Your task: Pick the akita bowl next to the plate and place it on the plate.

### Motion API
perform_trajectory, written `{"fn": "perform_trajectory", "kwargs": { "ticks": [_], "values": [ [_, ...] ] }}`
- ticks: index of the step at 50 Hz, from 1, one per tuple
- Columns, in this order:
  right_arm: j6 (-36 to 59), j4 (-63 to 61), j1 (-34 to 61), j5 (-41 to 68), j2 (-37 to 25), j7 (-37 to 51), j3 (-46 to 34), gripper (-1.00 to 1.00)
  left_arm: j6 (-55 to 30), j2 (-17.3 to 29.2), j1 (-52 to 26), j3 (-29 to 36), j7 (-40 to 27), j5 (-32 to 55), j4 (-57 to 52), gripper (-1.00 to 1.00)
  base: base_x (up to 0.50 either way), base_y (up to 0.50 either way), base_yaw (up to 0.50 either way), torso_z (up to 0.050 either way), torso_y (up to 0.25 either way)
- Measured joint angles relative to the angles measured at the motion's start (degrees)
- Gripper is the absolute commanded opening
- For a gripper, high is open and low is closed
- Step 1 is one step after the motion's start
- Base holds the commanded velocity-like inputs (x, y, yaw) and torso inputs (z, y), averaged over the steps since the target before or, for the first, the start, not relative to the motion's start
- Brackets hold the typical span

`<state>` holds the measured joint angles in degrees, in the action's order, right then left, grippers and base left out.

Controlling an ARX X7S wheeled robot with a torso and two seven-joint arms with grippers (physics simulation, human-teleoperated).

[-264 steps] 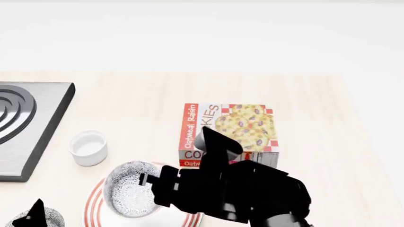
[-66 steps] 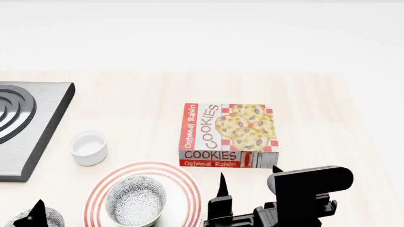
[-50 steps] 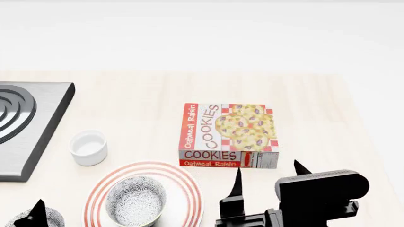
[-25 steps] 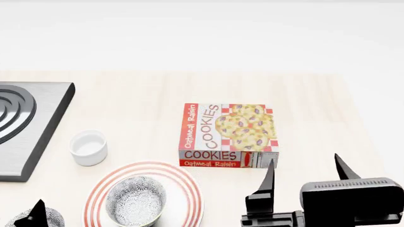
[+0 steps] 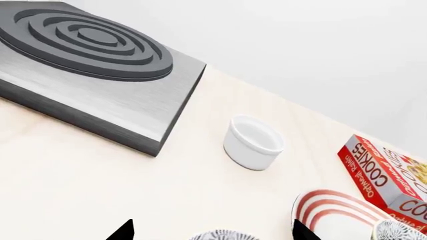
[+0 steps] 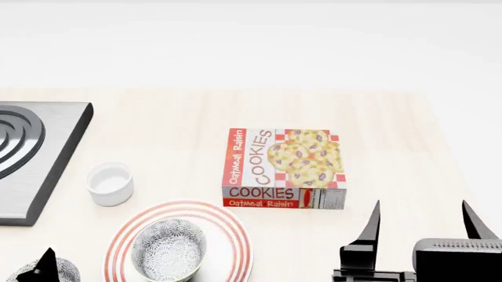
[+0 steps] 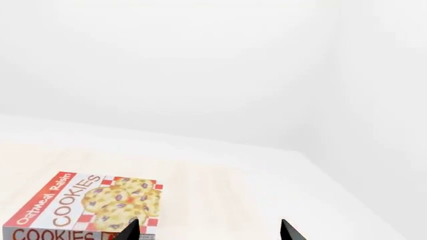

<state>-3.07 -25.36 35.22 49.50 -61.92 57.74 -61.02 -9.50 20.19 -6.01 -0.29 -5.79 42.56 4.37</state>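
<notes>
Stovetop fills the far left of the head view, a brushed-metal slab with dark concentric burner rings, lying on the pale wooden table. At the bottom-left corner a second speckled bowl shows only in part, with the left gripper directly over it as a small black tip; in the left wrist view its two fingertips stand wide apart with that bowl's rim between them, touching neither. Just right of the stovetop sits a small plain white cup, upright and on its own. Nearer the robot and a little further right lies the plate, white with thin red rings, and the akita bowl stands upright on it, slightly left of the plate's centre, free of both grippers. Past the plate, toward the middle of the table, a cookie box lies flat, its "COOKIES" side panel facing the robot. At the lower right the right gripper hangs over bare table, its two black fingers pointing up and spread wide, holding nothing; the right wrist view shows the same open tips with the cookie box ahead of them.
</notes>
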Motion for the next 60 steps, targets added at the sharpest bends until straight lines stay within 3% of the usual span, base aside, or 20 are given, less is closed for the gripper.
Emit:
{"fn": "perform_trajectory", "kwargs": {
  "ticks": [27, 60],
  "values": [
    [-4.8, -3.3, -5.1, -0.1, -7.1, 6.1, 1.3, 1.00, -0.2, 0.7, 1.0, -0.2, -0.5, 1.1, -2.9, 1.00, 0.00, 0.00, 0.00, 0.000, 0.000],
    [-7.2, -12.5, -8.7, -1.6, -18.4, 17.7, 2.4, 1.00, -2.0, 4.9, 5.0, -3.6, -5.7, 4.8, -18.8, 1.00, 0.00, 0.00, 0.00, 0.000, 0.000]
  ]
}}
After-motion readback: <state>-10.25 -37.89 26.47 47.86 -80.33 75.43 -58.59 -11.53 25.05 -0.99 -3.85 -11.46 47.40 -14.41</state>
